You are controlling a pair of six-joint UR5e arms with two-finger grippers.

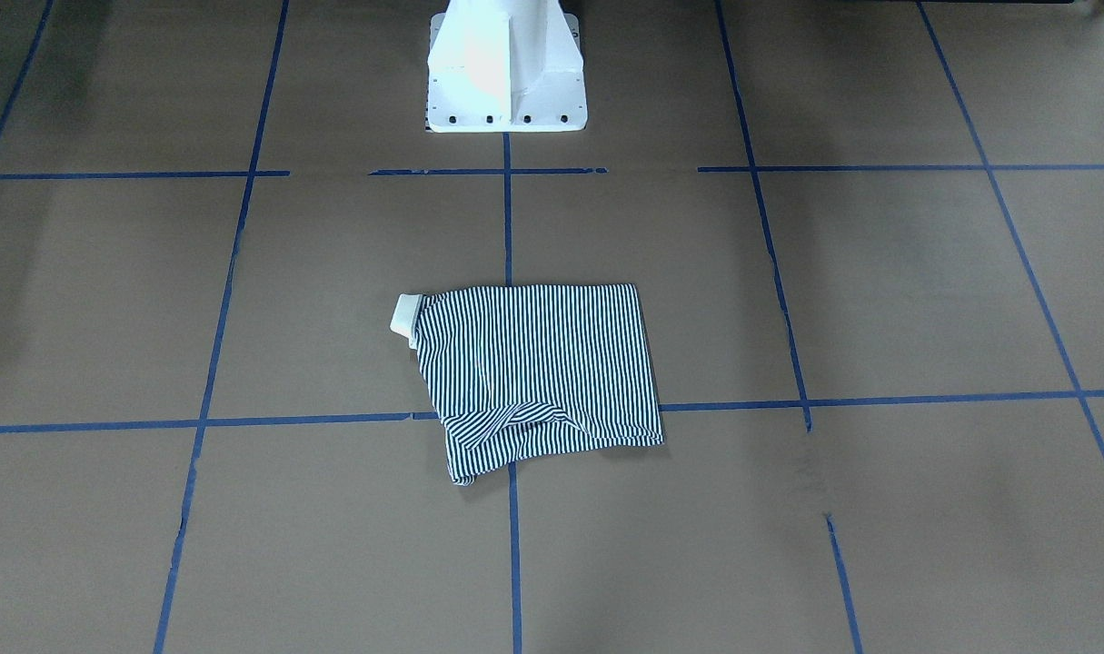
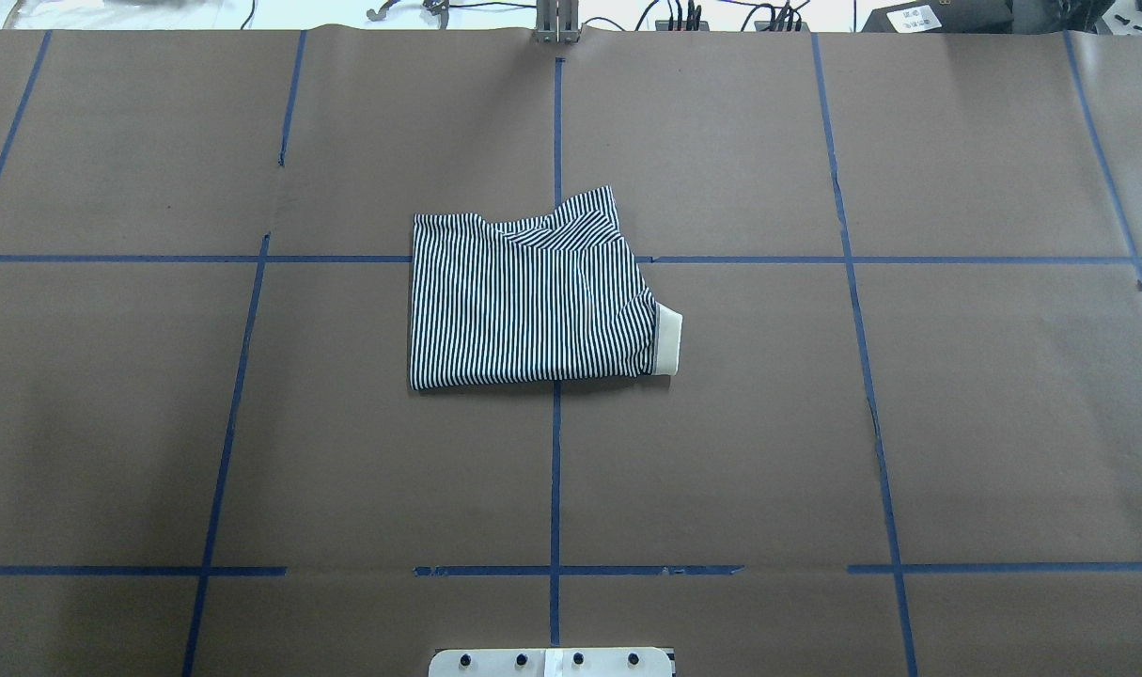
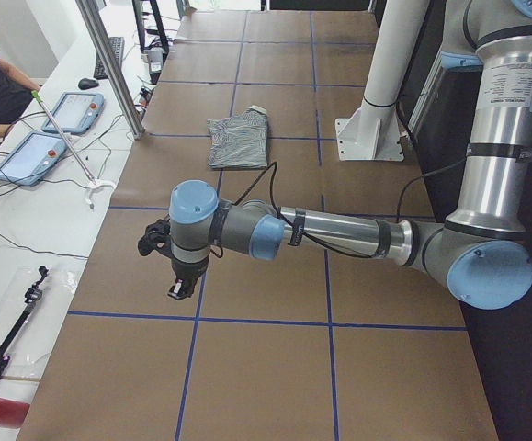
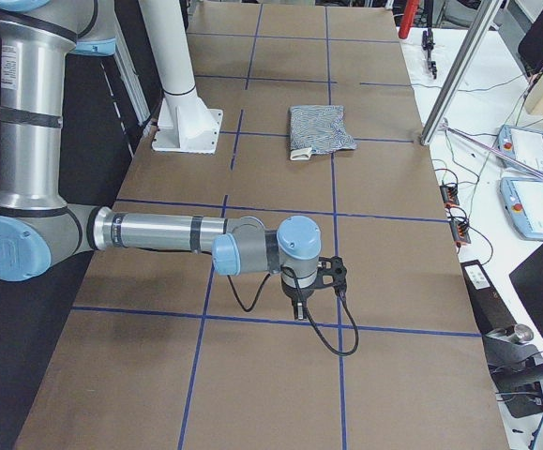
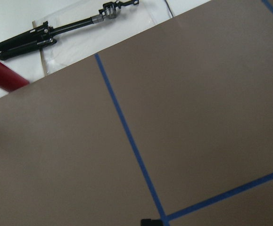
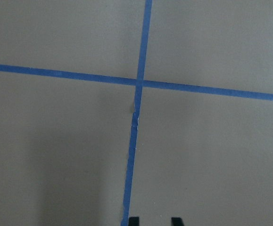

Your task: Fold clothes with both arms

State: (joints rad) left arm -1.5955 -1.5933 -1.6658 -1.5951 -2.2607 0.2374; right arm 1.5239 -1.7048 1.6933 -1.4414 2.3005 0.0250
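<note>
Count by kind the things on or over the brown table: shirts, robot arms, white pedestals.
striped polo shirt: 1
robot arms: 2, the left arm and the right arm
white pedestal: 1
Total: 4

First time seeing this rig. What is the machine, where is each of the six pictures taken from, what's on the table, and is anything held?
The machine is two jointed robot arms, each ending in a two-finger gripper. Two pictures look down on the brown table, one from across it, one from behind the robot; neither shows the arms. Two look along the table from its ends: one shows the left arm near, the other the right arm. The last two come from wrist cameras and show mostly bare table and blue tape lines. A striped shirt lies folded mid-table, collar poking out. Both arms hover near the table's ends, far from it. The right gripper is open and empty; the left gripper holds nothing.
</note>
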